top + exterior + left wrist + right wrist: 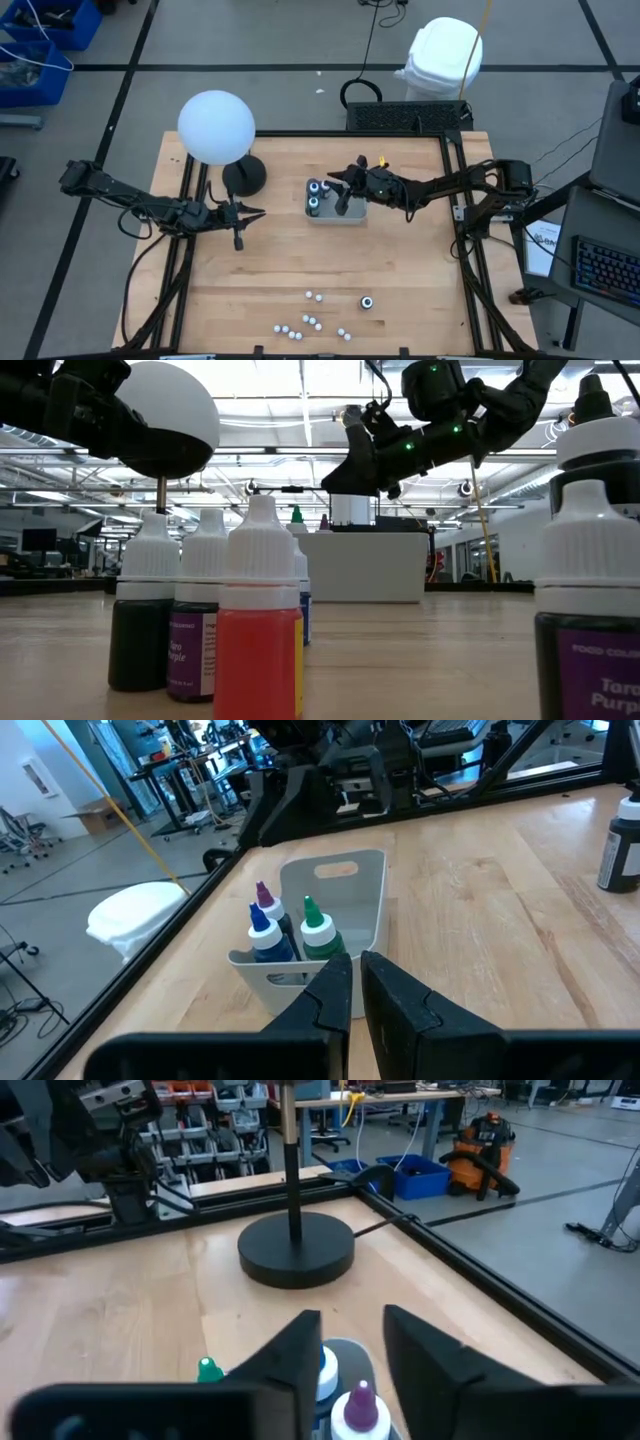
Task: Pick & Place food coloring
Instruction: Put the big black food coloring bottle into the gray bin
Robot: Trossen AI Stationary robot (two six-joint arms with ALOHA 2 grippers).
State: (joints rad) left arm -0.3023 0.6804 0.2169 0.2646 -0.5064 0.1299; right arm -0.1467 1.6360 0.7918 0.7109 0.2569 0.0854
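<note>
Right gripper (343, 196) hangs over the tray (352, 217), fingers apart and empty, with three bottles (316, 196) standing directly under and just ahead of it: blue, purple and green tips in the right wrist view. Risk: coming down here, a finger clips a tip and topples a bottle against its neighbours, since they stand packed touching. Remaining vials (312, 322) sit well away from it at the near table edge, one darker bottle (367, 302) beside them; they look top-heavy and could roll if nudged. Left gripper (238, 214) waits off to the side near the lamp base (244, 176), fingers nearly together, holding nothing.
</note>
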